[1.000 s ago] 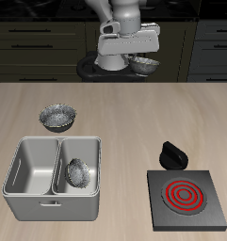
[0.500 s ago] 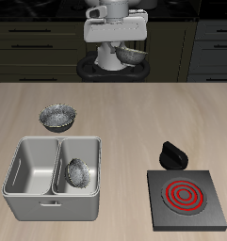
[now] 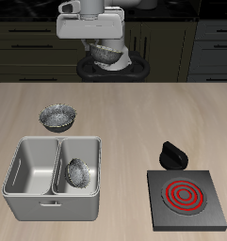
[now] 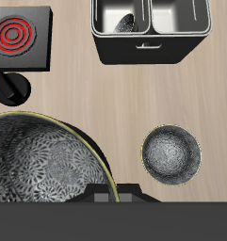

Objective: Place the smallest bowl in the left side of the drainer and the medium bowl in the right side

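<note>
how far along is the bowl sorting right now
Done: a small bowl lies in the drainer compartment nearer the stove plate. In hand: the gripper holds another silver bowl, probably the medium one, high beyond the table's back. Left: set it in the empty compartment. A third bowl sits behind the drainer.

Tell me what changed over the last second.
The hand, still carrying a silver bowl high over the back of the table, swung sideways toward the side where the drainer sits. Nothing was grasped or released. The bowl in the drainer, the bowl behind it, the black knob and the stove plate stayed put.
</note>
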You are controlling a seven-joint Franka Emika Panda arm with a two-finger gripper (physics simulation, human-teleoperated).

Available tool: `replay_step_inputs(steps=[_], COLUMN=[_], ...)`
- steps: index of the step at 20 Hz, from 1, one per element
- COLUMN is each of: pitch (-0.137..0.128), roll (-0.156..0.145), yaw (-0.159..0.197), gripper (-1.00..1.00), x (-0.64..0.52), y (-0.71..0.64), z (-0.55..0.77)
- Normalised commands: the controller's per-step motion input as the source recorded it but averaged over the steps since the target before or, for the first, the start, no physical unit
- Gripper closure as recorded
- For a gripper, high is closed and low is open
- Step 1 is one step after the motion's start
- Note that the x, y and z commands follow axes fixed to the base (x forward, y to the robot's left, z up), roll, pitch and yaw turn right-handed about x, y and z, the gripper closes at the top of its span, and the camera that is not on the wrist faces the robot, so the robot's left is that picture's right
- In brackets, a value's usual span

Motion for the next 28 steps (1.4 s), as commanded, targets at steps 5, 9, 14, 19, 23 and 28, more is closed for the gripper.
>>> replay_step_inputs(steps=[5,9,14,19,23,28], pitch=[0.031,0.033,0.039,0.024,0.030,0.001], roll=[-0.015,0.008,-0.025,0.010,-0.021,0.021], yaw=[-0.040,0.004,-0.006,0.045,-0.011,0.007], gripper=[1.00,1.00,1.00,1.00,1.00,1.00], x=[0.32,0.26,0.24,0.27,0.42,0.36], y=[-0.61,-0.44,-0.33,-0.20,-0.24,-0.19], z=[0.21,0.14,0.09,0.16,0.30,0.24])
